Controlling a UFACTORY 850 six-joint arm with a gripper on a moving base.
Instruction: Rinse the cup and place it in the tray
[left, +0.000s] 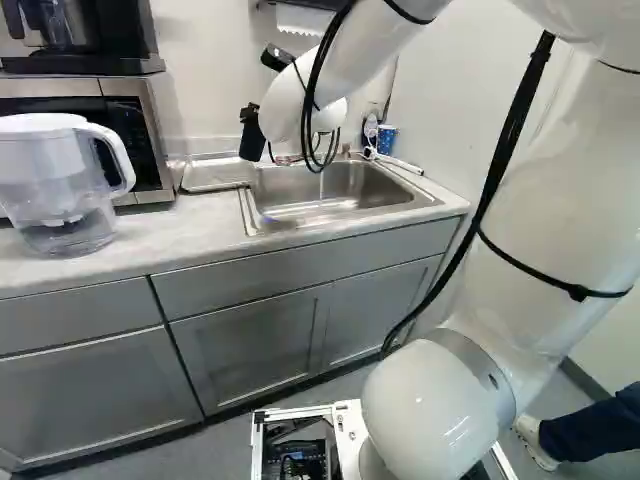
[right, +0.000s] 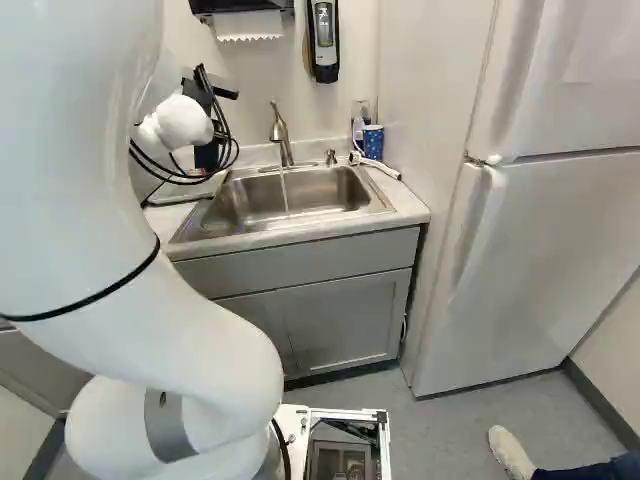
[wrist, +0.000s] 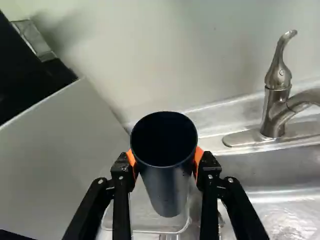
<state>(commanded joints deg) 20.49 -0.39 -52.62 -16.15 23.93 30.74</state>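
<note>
- Left base view: the arm (left: 300, 95) reaches over the worktop (left: 200, 225) to the near-wall side, beside the sink (left: 345, 182). A flat, tray-like piece (left: 212, 174) lies between the sink and the microwave (left: 148, 135); any sideways swing should stay modest, as the microwave leaves little room there.
- Right base view: water (right: 284, 192) runs from the faucet (right: 280, 135) into the sink. If the cup needs more rinsing, its mouth should go under that stream, then be tipped to drain over the basin; the spout must be approached from a clear side to avoid a knock.
- Wrist view: the jaws pinch the cup (wrist: 169, 192) from two sides, with the orange pads (wrist: 199, 159) against its wall below the rim. It is over the clear tray (wrist: 145, 223), mouth towards the camera; I cannot tell whether its base touches or whether it is wet.
- Placing looks like the likely step. Level the cup, centre its base inside the tray's edge, and lower slowly until it sits flat.
- Spread the jaws evenly only once the cup bears on the tray, then back straight off; a wet wall could slip, and a dragging pad could topple it.
</note>
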